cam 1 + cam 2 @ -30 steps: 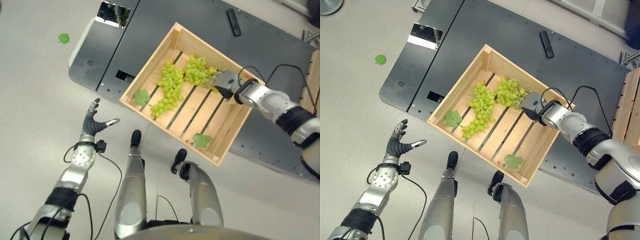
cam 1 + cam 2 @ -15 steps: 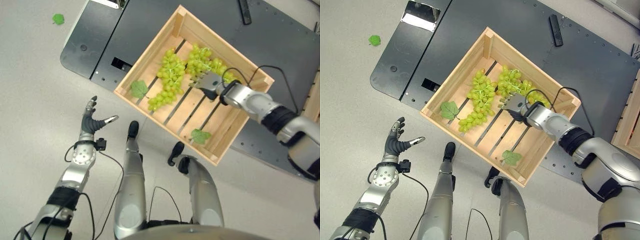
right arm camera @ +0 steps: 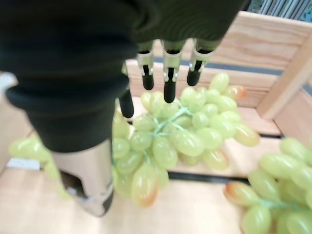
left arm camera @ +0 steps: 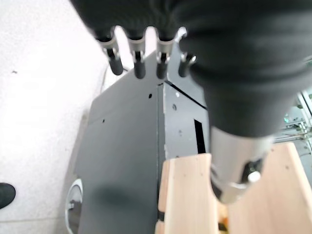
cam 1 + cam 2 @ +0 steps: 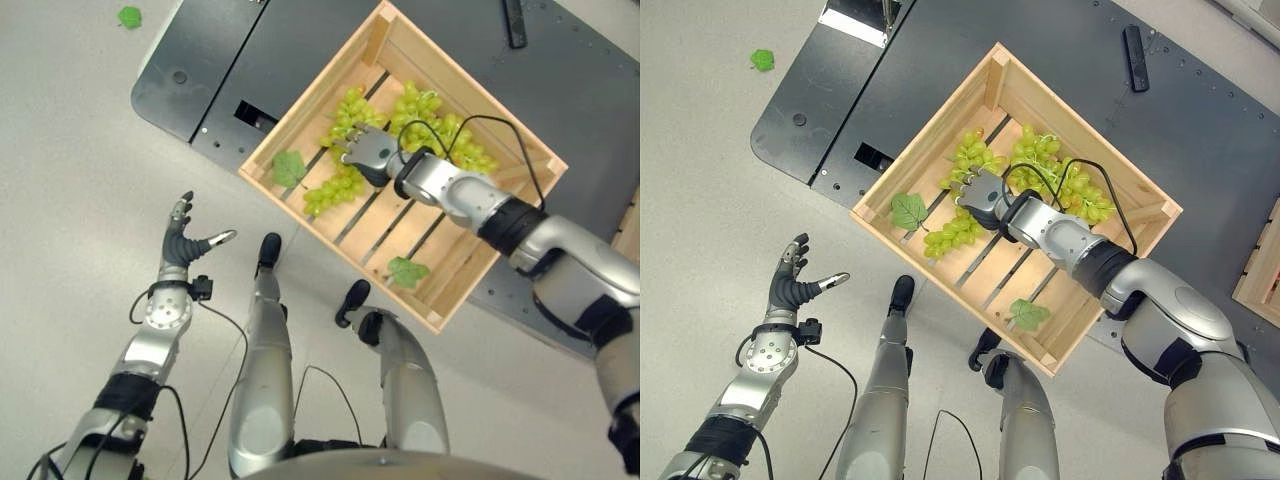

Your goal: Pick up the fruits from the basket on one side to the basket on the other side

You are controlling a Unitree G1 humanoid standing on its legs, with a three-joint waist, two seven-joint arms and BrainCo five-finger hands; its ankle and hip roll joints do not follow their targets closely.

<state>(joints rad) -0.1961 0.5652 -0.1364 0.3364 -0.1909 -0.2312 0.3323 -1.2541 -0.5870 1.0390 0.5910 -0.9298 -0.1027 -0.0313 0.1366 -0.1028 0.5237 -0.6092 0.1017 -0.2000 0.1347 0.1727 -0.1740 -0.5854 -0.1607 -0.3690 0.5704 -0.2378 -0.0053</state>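
Where slatted wooden crate (image 5: 470, 268) sits, right robot hand (image 5: 366, 152) over plump green grapes (image 5: 340, 186)

Checked all four views, found no readable text, labels, numbers or signs. The wooden crate (image 5: 1160, 212) walls were bare wood, no stamp or marking I could make out. The dark tabletop showed only screw holes and a slot cut-out. A small black bar-shaped object (image 5: 1135, 44) lay near the table's far edge; any print on it was too small to read.
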